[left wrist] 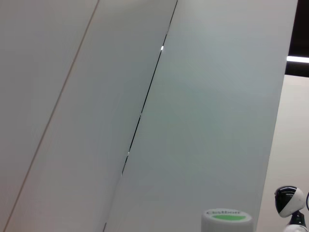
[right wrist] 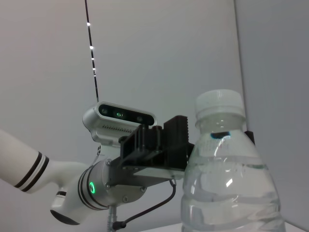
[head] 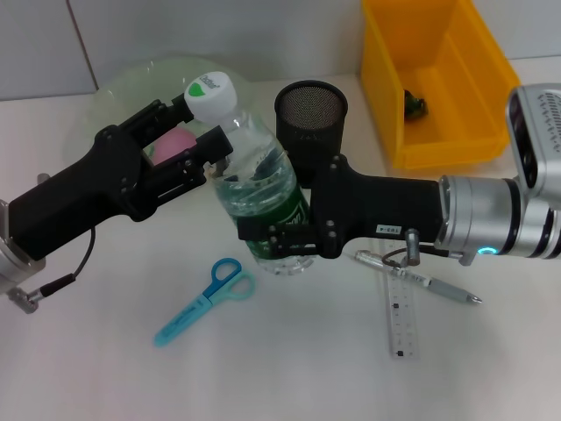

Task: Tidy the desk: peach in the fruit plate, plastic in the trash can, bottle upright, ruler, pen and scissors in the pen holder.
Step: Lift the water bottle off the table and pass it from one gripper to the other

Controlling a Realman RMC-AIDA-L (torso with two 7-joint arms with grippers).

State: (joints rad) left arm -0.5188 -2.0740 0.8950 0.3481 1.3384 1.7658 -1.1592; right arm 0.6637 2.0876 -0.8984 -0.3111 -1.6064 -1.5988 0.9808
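Bottle (head: 259, 189) upright, held by right hand
Right hand (head: 279, 239) grips its base, left hand (head: 209, 145) is open near its neck; release could tip it toward scissors (head: 206, 298) at 7 o'clock

A robotics test room set up to look like an office desk. A plain white tabletop (head: 105, 377) carries stationery: blue scissors (head: 204, 299) near the front edge, a clear ruler (head: 402, 314) and a silver pen (head: 421, 279) toward the right front, and a black mesh pen holder (head: 311, 118) near the back edge. A yellow plastic bin (head: 434, 83) stands at the back right corner. Behind the tabletop rise bare pale wall panels (left wrist: 96, 106) with thin seams. A white robot arm with a green indicator ring (right wrist: 91, 187) and a mounted camera unit (right wrist: 119, 120) points to a lab.
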